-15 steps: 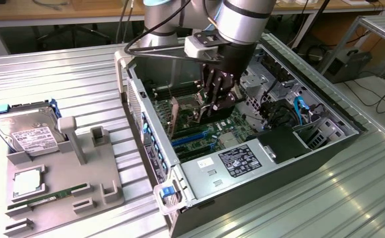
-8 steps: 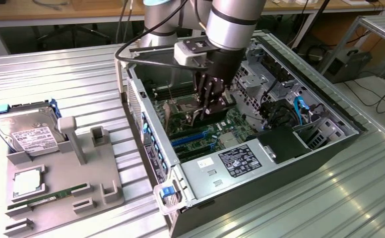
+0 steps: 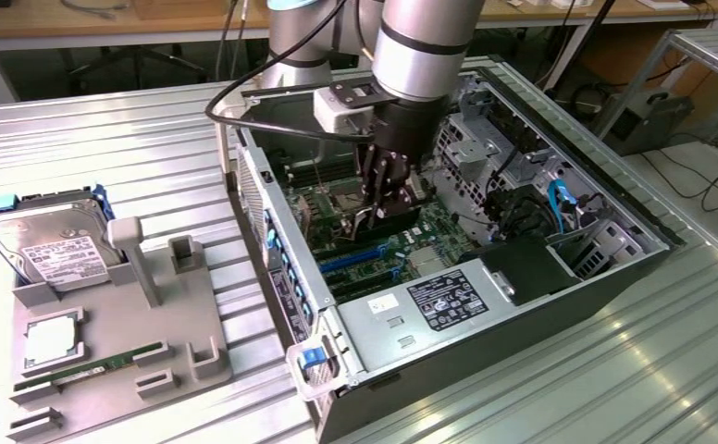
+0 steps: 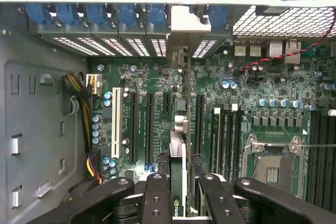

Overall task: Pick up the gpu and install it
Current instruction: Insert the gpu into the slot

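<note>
My gripper [image 3: 381, 205] reaches down into the open computer case [image 3: 372, 347], over the green motherboard [image 3: 427, 231]. It is shut on the gpu [image 4: 179, 129], which shows edge-on between the two black fingers [image 4: 156, 195]. The card stands upright over the expansion slots [image 4: 148, 124], and its silver end bracket [image 4: 184, 24] sits at the case's rear slot openings. In the exterior view the gpu [image 3: 369, 222] hangs just below the fingers, close to the board. I cannot tell whether its edge sits in a slot.
A grey parts tray [image 3: 125, 324] on the exterior view's left holds a hard drive [image 3: 51, 250], a processor [image 3: 53, 338] and a green RAM stick [image 3: 88, 365]. Yellow and black power cables [image 4: 84, 114] lie beside the slots. Blue slot latches [image 4: 94, 14] line the case rear.
</note>
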